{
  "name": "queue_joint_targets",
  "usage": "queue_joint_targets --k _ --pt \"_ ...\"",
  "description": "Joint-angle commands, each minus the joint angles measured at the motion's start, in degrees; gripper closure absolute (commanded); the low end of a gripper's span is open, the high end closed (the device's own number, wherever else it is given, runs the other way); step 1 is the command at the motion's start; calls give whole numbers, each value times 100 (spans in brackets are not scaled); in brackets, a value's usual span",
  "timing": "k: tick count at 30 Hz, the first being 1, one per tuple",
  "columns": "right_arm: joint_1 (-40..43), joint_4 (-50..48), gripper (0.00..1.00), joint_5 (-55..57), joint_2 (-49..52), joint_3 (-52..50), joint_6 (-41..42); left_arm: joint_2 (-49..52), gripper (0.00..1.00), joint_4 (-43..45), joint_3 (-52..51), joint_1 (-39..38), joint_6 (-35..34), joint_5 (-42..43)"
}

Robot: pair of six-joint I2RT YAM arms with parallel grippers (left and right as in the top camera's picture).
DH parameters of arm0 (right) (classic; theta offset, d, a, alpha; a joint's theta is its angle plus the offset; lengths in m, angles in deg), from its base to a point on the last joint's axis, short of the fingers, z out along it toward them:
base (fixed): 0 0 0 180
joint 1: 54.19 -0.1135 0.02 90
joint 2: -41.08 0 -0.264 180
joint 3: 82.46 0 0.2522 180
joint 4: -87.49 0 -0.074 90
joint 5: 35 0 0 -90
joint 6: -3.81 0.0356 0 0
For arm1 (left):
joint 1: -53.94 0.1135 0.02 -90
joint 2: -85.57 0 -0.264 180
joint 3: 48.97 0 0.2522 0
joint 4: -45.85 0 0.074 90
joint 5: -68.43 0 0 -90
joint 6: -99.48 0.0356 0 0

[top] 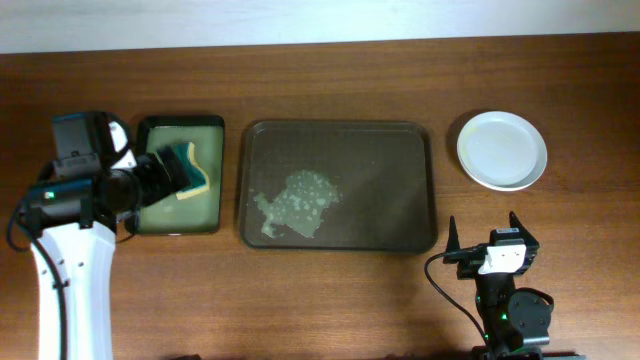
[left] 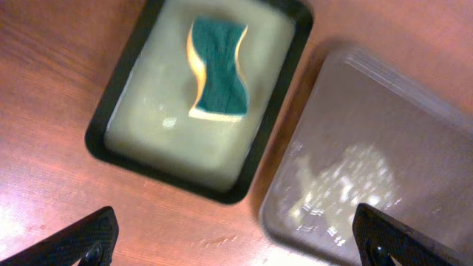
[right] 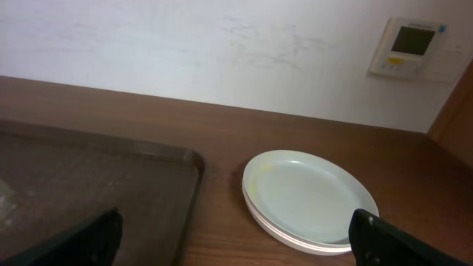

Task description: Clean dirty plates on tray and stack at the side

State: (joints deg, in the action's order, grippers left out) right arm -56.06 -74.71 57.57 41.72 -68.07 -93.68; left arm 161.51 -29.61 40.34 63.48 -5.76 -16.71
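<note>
The white plates (top: 502,150) sit stacked on the table at the right, beside the tray; the right wrist view (right: 310,198) shows a faint yellowish smear on the top one. The dark brown tray (top: 400,190) holds no plates, only a patch of pale foamy residue (top: 298,203). My left gripper (left: 236,247) is open and empty, above the small black tray. My right gripper (right: 233,244) is open and empty, low near the front edge, facing the plates.
A small black tray (top: 160,215) with a greenish inside lies left of the brown tray. A green and yellow sponge (top: 192,170) lies in it, also shown in the left wrist view (left: 218,70). A wall thermostat (right: 412,46) hangs behind the table.
</note>
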Motion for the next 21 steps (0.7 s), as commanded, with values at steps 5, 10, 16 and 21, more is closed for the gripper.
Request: queue_joint_targets --k 5,10,16,21 --pt "-37 44 2 92 -46 -31 46 -1967 1 1897 -2765 -468 1104 -203" --pt "-37 44 2 92 -46 -31 46 -4050 1 4205 -5241 -468 1104 291" --pt "-37 44 2 92 -46 -31 46 -5877 2 5523 -6690 -671 1078 278" --pt "-37 44 1 92 -46 -31 46 -6249 1 6199 -7191 -684 1104 20"
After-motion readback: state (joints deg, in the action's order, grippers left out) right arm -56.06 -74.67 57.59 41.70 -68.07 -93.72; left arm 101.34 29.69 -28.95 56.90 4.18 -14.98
